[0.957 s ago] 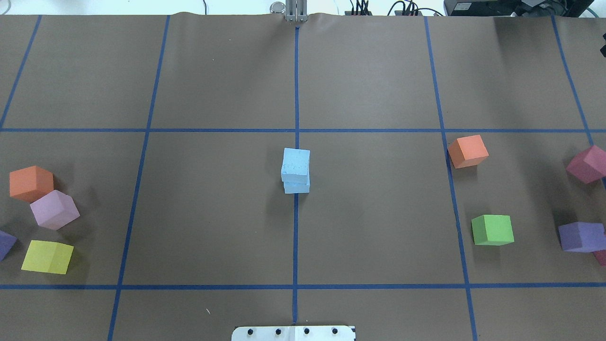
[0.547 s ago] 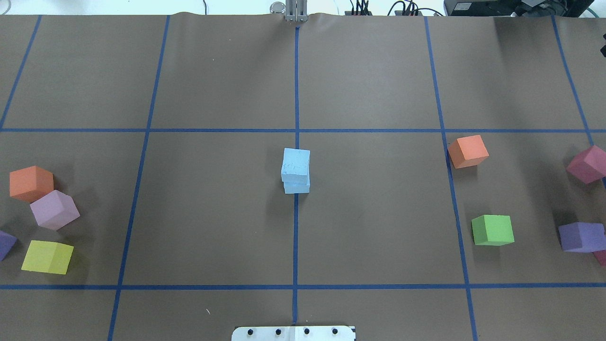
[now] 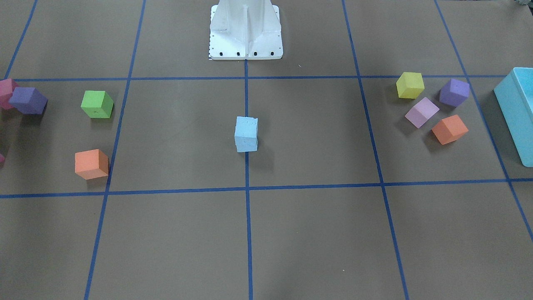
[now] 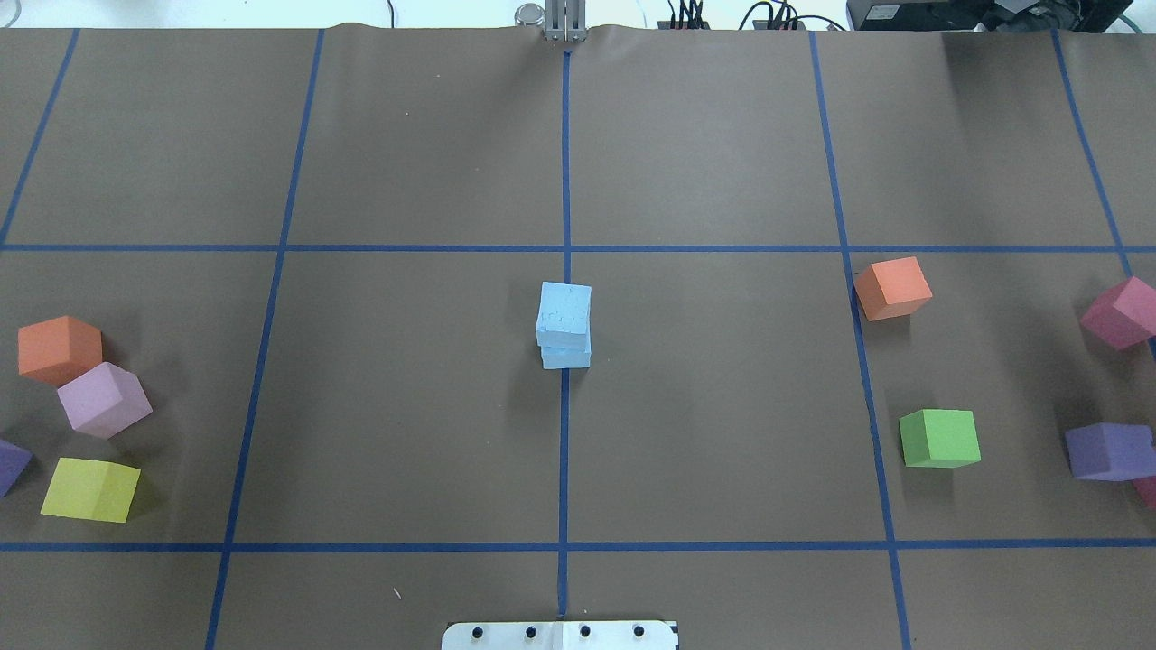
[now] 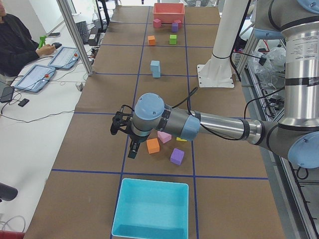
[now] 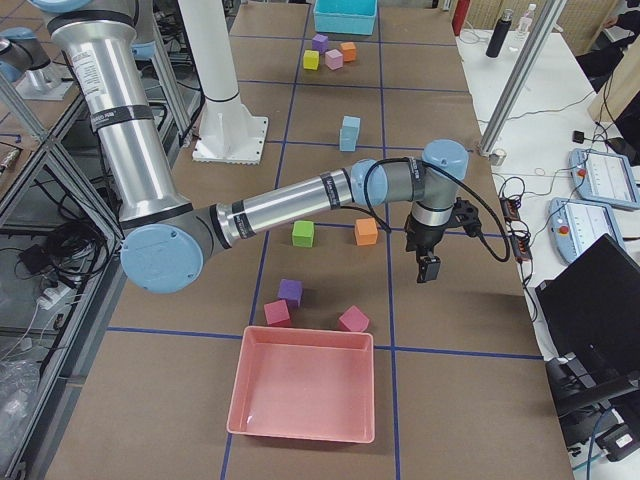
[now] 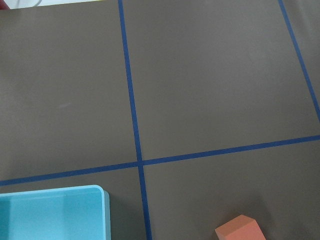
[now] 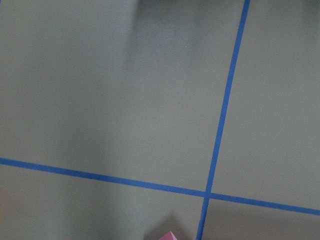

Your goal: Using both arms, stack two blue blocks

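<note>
Front-facing: upper blue block [image 3: 246, 126] sitting on lower blue block [image 3: 246, 146], sides near flush. Mid-surface on the centre tape line, well apart from every edge. No arm in frame, nothing touching the pair.

Overhead: same pair, one on the other, mid-surface. No tool in frame.

Exterior left: left tool [image 5: 130, 144] hanging over the surface's left end, near an orange cube [image 5: 153, 145] and the turquoise bin [image 5: 152, 180], well apart from the stack. Fingers apart.

Exterior right: right tool [image 6: 428, 262] over the right end, near a second orange cube [image 6: 366, 231] and the pink bin [image 6: 305, 330], also well apart from the stack. Fingers apart too.

Left wrist: bin corner, orange cube corner, bare paper. No blue block.

Right wrist: tape lines, tip of a pink cube [image 8: 169, 236]. No blue block.

Judged: stacking done, both tools clear of it. Nothing left beyond the stack staying up.
</note>
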Available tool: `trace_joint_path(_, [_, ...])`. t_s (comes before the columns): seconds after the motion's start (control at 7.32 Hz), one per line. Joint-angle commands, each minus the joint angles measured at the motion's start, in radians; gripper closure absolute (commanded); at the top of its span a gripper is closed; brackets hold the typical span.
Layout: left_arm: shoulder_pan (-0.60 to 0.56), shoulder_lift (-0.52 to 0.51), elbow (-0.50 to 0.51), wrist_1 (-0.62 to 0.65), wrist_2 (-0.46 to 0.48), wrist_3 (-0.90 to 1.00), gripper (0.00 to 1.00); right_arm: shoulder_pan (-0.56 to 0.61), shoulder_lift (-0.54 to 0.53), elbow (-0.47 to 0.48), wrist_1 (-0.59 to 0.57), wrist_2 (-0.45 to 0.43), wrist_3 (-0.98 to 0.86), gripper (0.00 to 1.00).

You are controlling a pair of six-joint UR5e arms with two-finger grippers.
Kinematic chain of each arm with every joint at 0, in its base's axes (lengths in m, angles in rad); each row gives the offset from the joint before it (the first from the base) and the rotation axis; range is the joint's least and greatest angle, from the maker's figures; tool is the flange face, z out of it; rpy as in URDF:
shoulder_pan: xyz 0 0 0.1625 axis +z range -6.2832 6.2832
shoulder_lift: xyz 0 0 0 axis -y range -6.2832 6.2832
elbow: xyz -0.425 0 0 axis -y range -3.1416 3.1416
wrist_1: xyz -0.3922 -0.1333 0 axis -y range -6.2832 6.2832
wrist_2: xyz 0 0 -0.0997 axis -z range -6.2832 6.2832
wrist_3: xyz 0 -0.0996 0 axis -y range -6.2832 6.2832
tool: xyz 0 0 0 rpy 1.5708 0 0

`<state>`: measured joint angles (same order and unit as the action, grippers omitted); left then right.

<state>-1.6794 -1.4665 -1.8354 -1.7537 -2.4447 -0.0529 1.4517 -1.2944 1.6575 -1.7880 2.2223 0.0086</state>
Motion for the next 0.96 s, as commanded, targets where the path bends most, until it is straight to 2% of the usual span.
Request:
trace_joint_path(0.0, [-0.005, 0.0, 0.008, 0.0, 0.001, -0.001, 0.03, -0.001, -0.026, 0.048, -0.022, 0.008, 0.036, 0.0])
trace_joint_path(0.41, [-0.005, -0.003, 0.016, 0.0, 0.003, -0.005, 0.03, -0.001, -0.162, 0.162, -0.008, 0.01, 0.037, 0.0])
trace_joint_path(0.82, [-0.005, 0.0, 0.019, 0.0, 0.004, -0.007, 0.03, -0.001, -0.169, 0.165, -0.008, 0.019, 0.044, 0.0])
